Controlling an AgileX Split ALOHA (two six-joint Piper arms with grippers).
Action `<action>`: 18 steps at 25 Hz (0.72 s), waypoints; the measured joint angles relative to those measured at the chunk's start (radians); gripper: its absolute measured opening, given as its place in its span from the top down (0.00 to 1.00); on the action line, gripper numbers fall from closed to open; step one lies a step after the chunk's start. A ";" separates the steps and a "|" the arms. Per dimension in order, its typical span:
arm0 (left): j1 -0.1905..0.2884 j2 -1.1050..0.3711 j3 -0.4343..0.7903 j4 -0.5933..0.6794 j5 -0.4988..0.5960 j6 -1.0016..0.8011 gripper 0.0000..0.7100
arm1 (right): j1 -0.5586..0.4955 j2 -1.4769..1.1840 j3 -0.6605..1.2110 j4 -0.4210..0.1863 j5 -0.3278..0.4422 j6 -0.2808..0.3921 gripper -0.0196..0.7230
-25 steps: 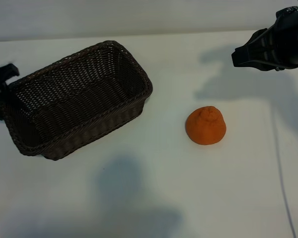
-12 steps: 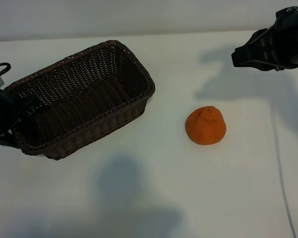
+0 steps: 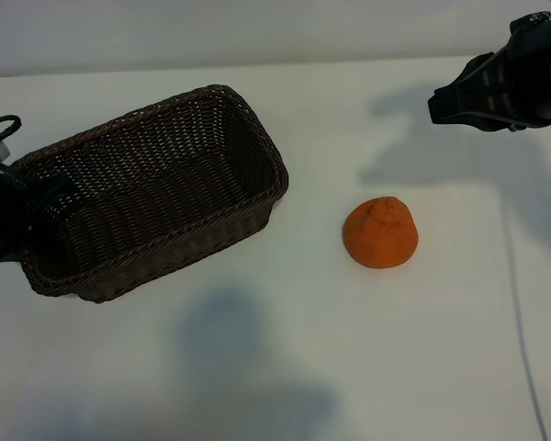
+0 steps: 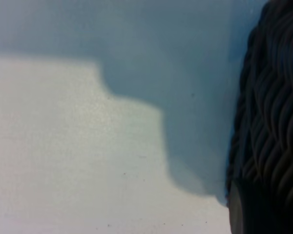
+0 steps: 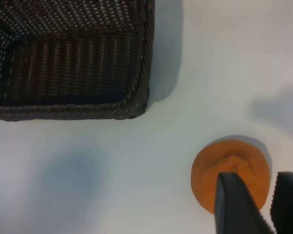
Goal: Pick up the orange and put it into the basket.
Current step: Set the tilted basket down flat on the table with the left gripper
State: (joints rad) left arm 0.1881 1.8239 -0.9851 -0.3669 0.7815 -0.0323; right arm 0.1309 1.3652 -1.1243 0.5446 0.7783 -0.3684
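White table [image 3: 285, 367] with a plain matte surface. Lying directly on it: a dark brown woven basket [image 3: 257, 197] toward the left edge, set at a slant, and an orange [image 3: 380, 233] right of centre, knob upward, well apart from the basket.

- I see the orange [image 3: 380, 233] sitting on the white table, right of centre — round, matte, with a bumpy knob on top, upright and free of contact.
- I see the basket [image 3: 230, 96] well apart to its left — dark brown wicker, rectangular with rounded corners, set at an angle, nothing inside.
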 joint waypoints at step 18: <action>0.000 -0.071 -0.075 0.036 0.134 0.032 0.79 | 0.000 0.000 0.000 0.000 0.000 0.000 0.66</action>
State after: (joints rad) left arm 0.1881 1.7530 -1.0603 -0.3310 0.9156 0.0000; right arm 0.1309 1.3652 -1.1243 0.5446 0.7783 -0.3684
